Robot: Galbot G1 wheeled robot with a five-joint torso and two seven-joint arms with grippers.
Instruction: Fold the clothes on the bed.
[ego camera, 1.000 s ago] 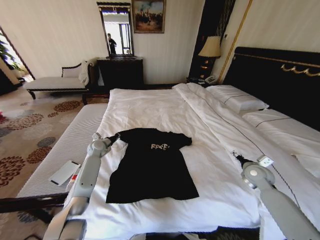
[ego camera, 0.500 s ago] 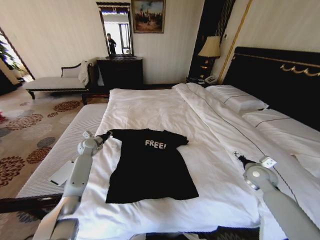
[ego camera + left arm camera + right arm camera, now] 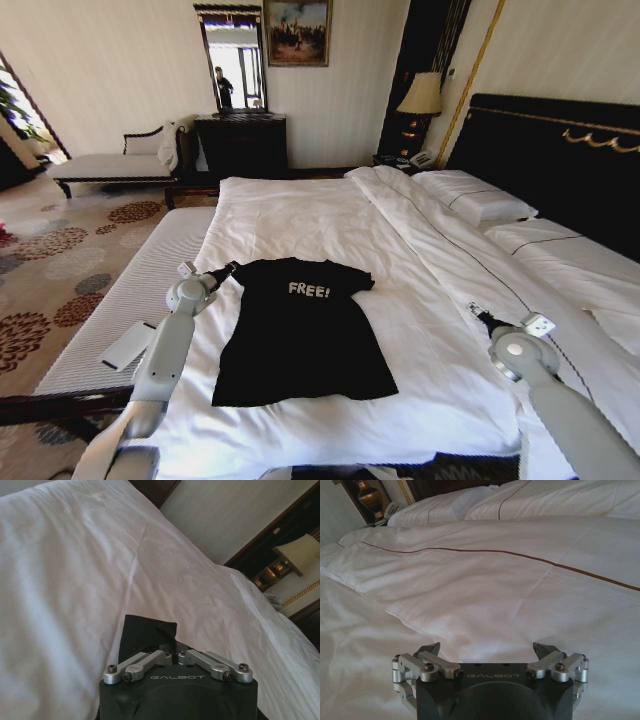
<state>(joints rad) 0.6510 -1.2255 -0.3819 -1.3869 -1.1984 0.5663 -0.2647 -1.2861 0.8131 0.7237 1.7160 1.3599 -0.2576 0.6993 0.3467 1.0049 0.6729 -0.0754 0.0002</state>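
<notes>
The clothes are one black T-shirt [image 3: 300,335] with white "FREE!" lettering, lying flat and face up on the bed's white duvet [image 3: 300,215]. My left gripper [image 3: 229,268] is at the shirt's left sleeve, shut on the black fabric [image 3: 145,632]; in the left wrist view the fingers [image 3: 165,656] pinch a fold of it. My right gripper [image 3: 478,315] hovers over the duvet well to the right of the shirt, apart from it. Its jaws stand wide open in the right wrist view [image 3: 487,650], with only white bedding [image 3: 520,590] beneath.
A striped white bench [image 3: 130,290] runs along the bed's left side with a flat white object [image 3: 128,345] on it. Pillows [image 3: 480,205] and the dark headboard [image 3: 560,150] are at the right. A chaise [image 3: 100,165], dresser [image 3: 240,140] and lamp [image 3: 420,95] stand by the far wall.
My left gripper pulled the sleeve out to the left, then eased back slightly right. The shirt's chest now lies flatter and the lettering reads clearly. The right arm hardly moved.
</notes>
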